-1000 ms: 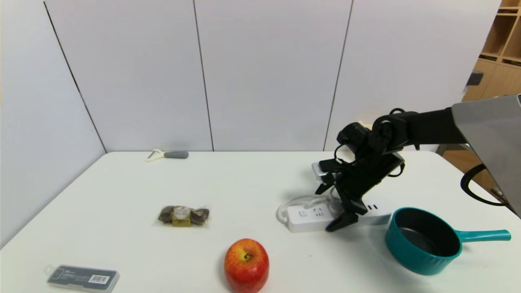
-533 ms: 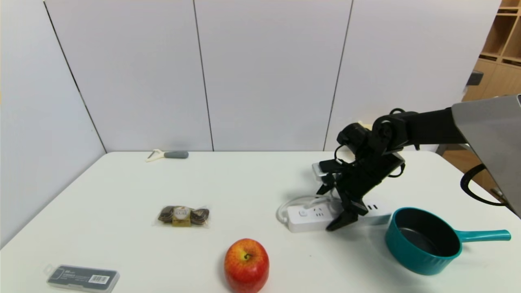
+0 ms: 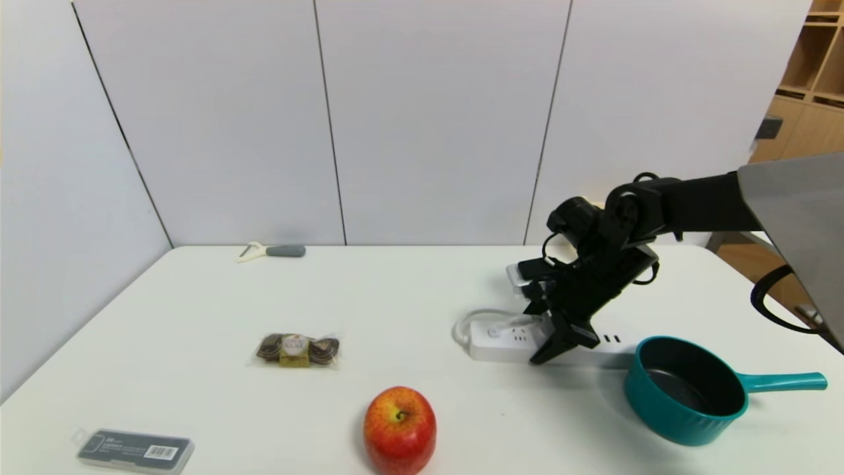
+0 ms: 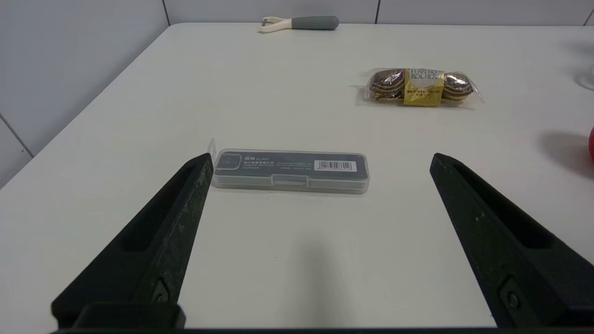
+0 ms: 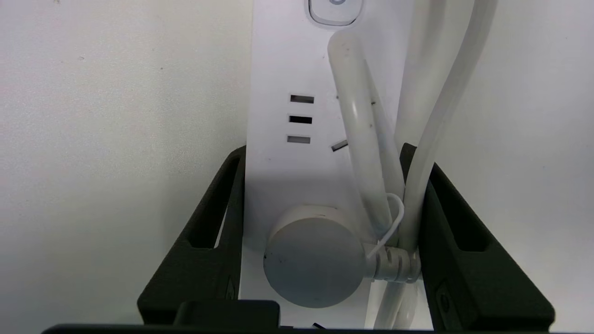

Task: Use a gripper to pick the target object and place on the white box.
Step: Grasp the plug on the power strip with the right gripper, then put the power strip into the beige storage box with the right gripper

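The white power strip (image 3: 501,336) is gripped near its middle by my right gripper (image 3: 550,340), just left of the teal saucepan, and its left end rests on the table. In the right wrist view the gripper (image 5: 323,150) is shut on the strip (image 5: 287,69): one finger presses its bare edge, the other the bundled cord (image 5: 362,116) beside the round plug (image 5: 311,255). The white box is hidden behind the right arm. My left gripper (image 4: 321,158) hangs open and empty low over the table's near left, in front of a grey case.
The teal saucepan (image 3: 686,389) sits close to the strip's right end. An apple (image 3: 399,429), a chocolate pack (image 3: 297,349), the grey barcode case (image 3: 135,452) and a peeler (image 3: 273,251) lie across the table's left and middle. Wall panels stand behind.
The right gripper has closed on the power strip; the strip's left end now sits slightly farther back than a second ago. The left arm has not moved.
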`<state>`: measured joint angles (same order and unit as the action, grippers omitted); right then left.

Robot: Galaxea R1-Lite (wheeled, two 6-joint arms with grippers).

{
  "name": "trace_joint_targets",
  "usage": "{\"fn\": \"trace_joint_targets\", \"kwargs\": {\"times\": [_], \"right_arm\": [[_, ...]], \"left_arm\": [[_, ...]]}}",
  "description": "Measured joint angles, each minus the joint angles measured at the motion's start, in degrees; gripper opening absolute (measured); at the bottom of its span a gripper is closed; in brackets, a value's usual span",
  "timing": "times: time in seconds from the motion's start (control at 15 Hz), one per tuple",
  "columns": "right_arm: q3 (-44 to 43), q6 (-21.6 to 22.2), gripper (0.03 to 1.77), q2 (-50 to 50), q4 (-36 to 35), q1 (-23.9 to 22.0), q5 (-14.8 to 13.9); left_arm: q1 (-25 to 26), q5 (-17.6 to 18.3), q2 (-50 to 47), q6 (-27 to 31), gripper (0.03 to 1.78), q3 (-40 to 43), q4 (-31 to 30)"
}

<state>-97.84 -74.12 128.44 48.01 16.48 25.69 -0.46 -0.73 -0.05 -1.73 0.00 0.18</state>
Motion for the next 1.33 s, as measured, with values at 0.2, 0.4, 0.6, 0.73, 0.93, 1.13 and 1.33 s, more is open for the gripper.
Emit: {"fn": "trace_joint_targets", "kwargs": {"times": [0.2,0.4,0.6,0.73,0.93,1.13,1.33], "right_arm": [[-0.3,0.0,0.99,-0.2,0.3,0.1,0.2],[-0.6,0.3,0.96,-0.6,0.3,0.2,0.2],[-1.4,0.3,0.86,-0.9,0.3,0.2,0.3],[-1.6,0.3,0.85,-1.1,0.2,0.2,0.3],[-1.6,0.3,0.85,-1.2,0.3,0.2,0.3],[-1.5,0.3,0.85,-1.3,0.2,0.1,0.6],[-1.5,0.3,0.85,-1.2,0.2,0.1,0.7]], "left_arm": [[0.0,0.0,0.0,0.0,1.69,0.0,0.0],[0.0,0.0,0.0,0.0,1.69,0.0,0.0],[0.0,0.0,0.0,0.0,1.69,0.0,0.0],[0.0,0.0,0.0,0.0,1.69,0.0,0.0],[0.0,0.0,0.0,0.0,1.69,0.0,0.0],[0.0,0.0,0.0,0.0,1.69,0.0,0.0],[0.0,0.0,0.0,0.0,1.69,0.0,0.0]]}}
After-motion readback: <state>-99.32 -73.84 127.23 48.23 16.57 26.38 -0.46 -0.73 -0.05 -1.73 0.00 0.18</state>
